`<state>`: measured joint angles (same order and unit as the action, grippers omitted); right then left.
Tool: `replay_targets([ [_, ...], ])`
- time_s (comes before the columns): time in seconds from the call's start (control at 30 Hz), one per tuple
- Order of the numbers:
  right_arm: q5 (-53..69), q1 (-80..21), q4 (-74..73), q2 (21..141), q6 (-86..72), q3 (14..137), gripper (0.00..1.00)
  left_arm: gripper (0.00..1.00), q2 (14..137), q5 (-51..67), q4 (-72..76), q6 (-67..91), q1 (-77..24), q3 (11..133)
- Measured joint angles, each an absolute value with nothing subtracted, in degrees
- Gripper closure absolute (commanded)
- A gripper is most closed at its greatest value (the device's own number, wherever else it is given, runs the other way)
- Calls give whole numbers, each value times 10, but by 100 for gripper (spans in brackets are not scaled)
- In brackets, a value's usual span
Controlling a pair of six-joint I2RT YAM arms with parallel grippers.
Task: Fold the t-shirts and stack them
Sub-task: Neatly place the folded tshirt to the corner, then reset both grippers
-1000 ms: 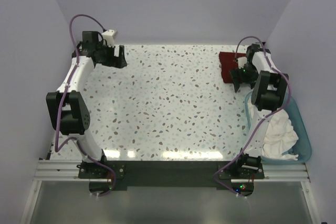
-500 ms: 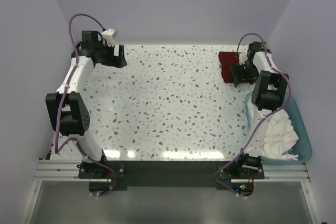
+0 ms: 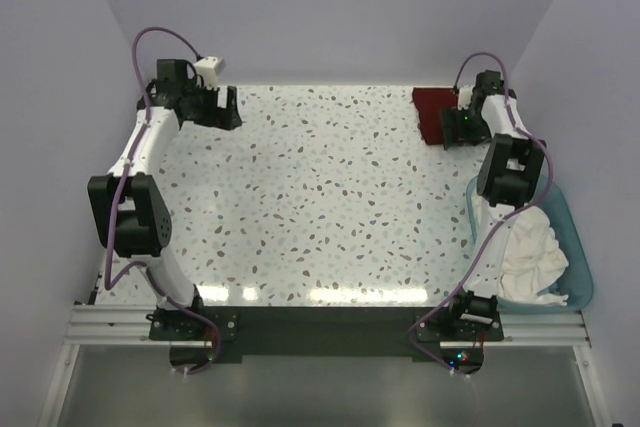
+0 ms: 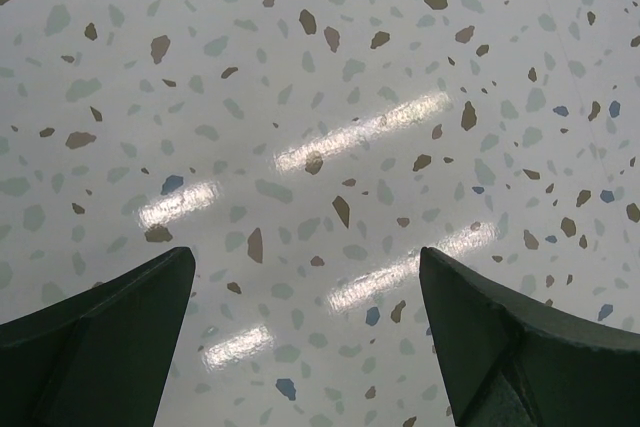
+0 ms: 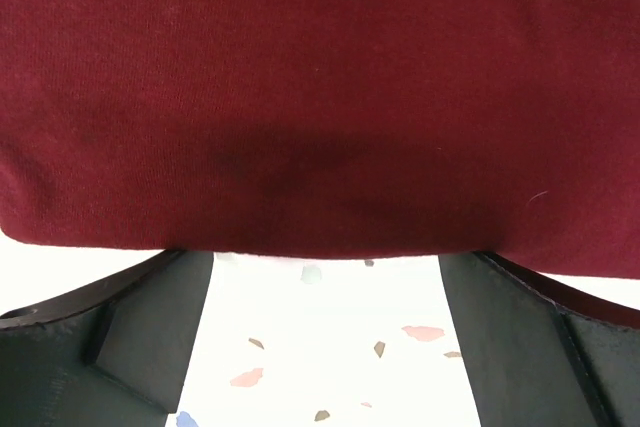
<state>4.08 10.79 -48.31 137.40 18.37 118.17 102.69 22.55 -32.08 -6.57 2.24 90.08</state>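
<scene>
Right pincer (image 5: 325,277) is spread wide and holds nothing. It sits low at the near hem of the maroon t-shirt (image 5: 320,97). That shirt lies flat in the far right corner of the surface (image 3: 320,197). I can't tell whether the fingers touch the cloth.

Left pincer (image 4: 305,257) is also wide and empty, over bare surface at the far left, well apart from both shirts. The white t-shirt (image 3: 528,247) is bunched in the light blue tub (image 3: 581,277) by the right arm's base.

Handling, my guess: both shirts are light, soft knit with no stiffness, so they'll sag and drape from any grip point. They're not fragile. The cloth could slide on this glossy top if I drag it.

For the maroon one I'd pinch the hem edge or a corner, taking every layer, not the middle of the panel. The white one needs a grab on a raised fold, then a lift clear of the tub rim.
</scene>
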Motion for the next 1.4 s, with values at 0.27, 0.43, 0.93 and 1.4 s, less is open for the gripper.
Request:
replay_targets([
  [0.27,41,107,-470,1387,167,1202,1,0,1037,225,-323,-66,22,901],
  [0.43,43,106,-461,1380,170,1194,1,0,1043,234,-327,-67,22,917],
  [0.93,93,105,-485,1137,220,998,1,0,1081,286,-340,-64,22,1015],
  [1.4,143,105,-479,815,214,738,1,0,932,242,-336,-97,21,793],
])
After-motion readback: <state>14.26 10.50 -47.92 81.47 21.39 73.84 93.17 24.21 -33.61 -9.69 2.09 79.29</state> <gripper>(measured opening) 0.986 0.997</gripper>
